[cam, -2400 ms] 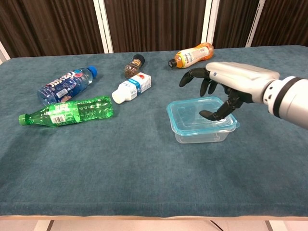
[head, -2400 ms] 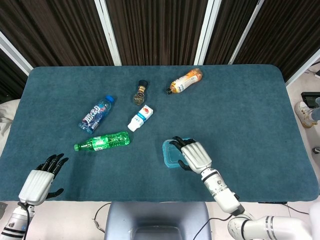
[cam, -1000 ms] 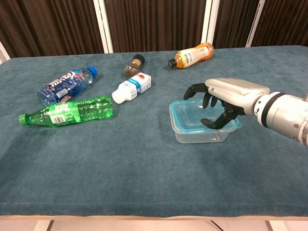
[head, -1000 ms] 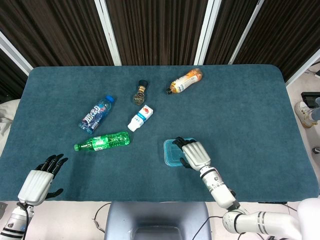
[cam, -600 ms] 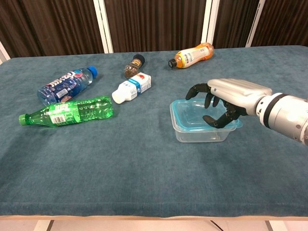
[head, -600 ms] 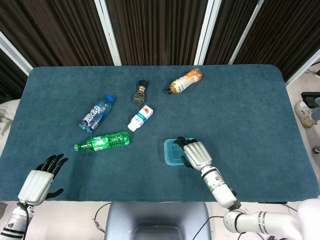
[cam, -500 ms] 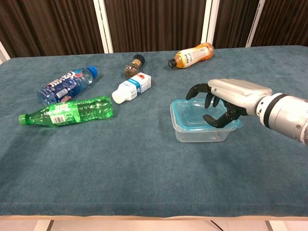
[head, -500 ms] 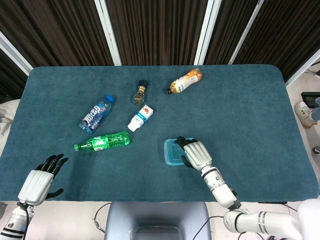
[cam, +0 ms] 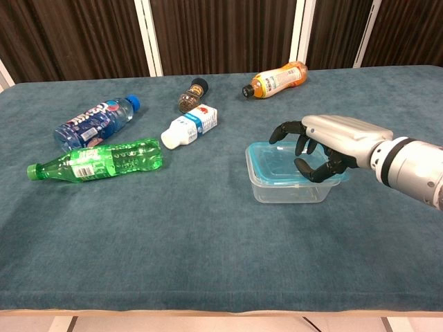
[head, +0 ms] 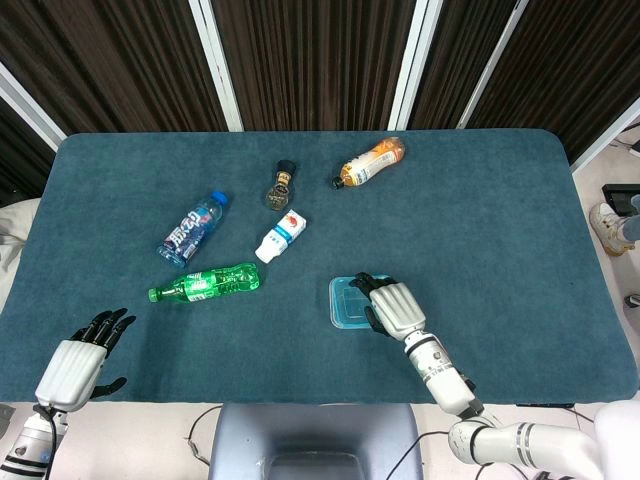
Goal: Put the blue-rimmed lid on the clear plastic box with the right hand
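- Dark slatted panels behind; teal cloth counter (cam: 208, 256) carrying the box and loose bottles.
- Box (cam: 287, 188) sits near the front right of the counter, with the lid (cam: 277, 164) already lying on top of it. Whether the lid is snapped down all round cannot be told.
- Right hand (cam: 325, 149) arched over the right half of the lid, dark fingertips (cam: 302, 165) curled down at its surface; it looks to be pressing or touching rather than gripping. Contact cannot be confirmed.
- Left hand (head: 78, 362) rests well apart at the front left edge, fingers spread, holding nothing.
- Risk: pressure on one side only could tip up the far left edge of the lid, leaving it cocked instead of seated.
- Risk: the box is light and the cloth gives little hold; a sideways push could slide the whole box instead of closing it.
- Risk: curled fingertips could hook the rim as the hand lifts and drag the lid off again.
- Green bottle (cam: 93, 162), milk carton (cam: 188, 126), blue bottle (cam: 93, 122), orange bottle (cam: 277, 79) and small jar (cam: 191, 95) lie well clear; collision unlikely.
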